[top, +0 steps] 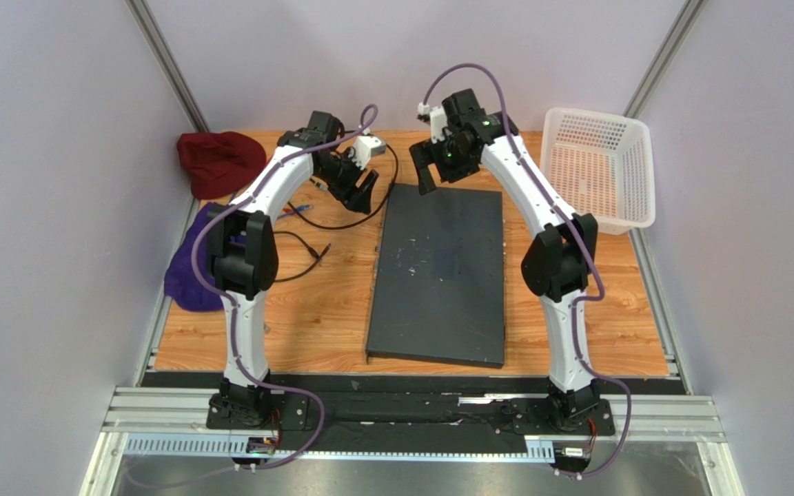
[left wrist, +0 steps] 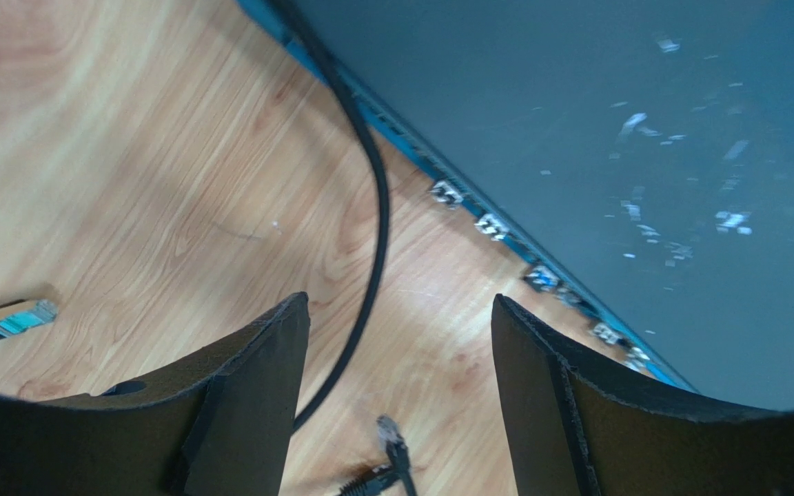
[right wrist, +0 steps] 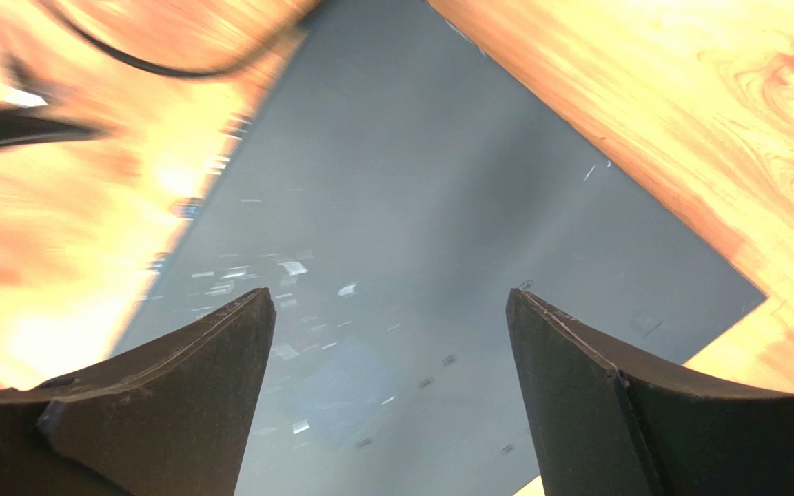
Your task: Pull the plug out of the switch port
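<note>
Nearest my arm bases lies the switch (top: 437, 274), flat on the wooden table (top: 308, 320) between the two arms, its long sides running away from me and pale scuffs on its top. To its left, a purple cloth (top: 186, 277) hangs over the table's left edge, and a black cable (top: 298, 251) loops across the wood beside it.

Farther out, my left gripper (top: 358, 191) hovers just off the switch's far left corner, fingers partly open. Its wrist camera shows the cable passing between them, beside the switch's row of ports (left wrist: 489, 225); a loose black connector (left wrist: 393, 434) lies below, and a blue-tipped one (left wrist: 8, 320) sits off to the side. I can't tell whether the cable is seated in a port.

My right gripper (top: 441, 171) hangs over the switch's far end, wide open, holding nothing.

At the back left is a red cloth (top: 220, 160); at the back right the white mesh basket (top: 598, 165) stands upright, its floor in plain view.
</note>
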Available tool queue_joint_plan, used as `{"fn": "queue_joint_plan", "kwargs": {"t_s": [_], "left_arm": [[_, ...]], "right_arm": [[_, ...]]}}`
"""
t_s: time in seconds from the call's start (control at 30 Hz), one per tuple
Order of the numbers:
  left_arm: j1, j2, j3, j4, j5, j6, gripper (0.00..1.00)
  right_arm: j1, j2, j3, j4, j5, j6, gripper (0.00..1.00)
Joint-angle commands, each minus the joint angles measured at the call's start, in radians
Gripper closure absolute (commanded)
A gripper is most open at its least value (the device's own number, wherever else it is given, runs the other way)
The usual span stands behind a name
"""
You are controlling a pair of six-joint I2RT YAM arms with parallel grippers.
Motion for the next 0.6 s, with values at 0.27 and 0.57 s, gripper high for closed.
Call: {"fn": "queue_joint_plan", "kwargs": {"t_s": [0.27, 0.57], "left_arm": [[-0.04, 0.165, 0.069, 0.055, -0.029, -0.028, 0.31], [0.034, 0.144, 0.266, -0.057, 0.026, -0.074, 1.0]], "right_arm": [[-0.072, -0.111, 0.02, 0.04, 0.108, -0.081, 0.11], [-0.072, -0.114, 0.016, 0.045, 0.142, -0.11, 0.11]]}}
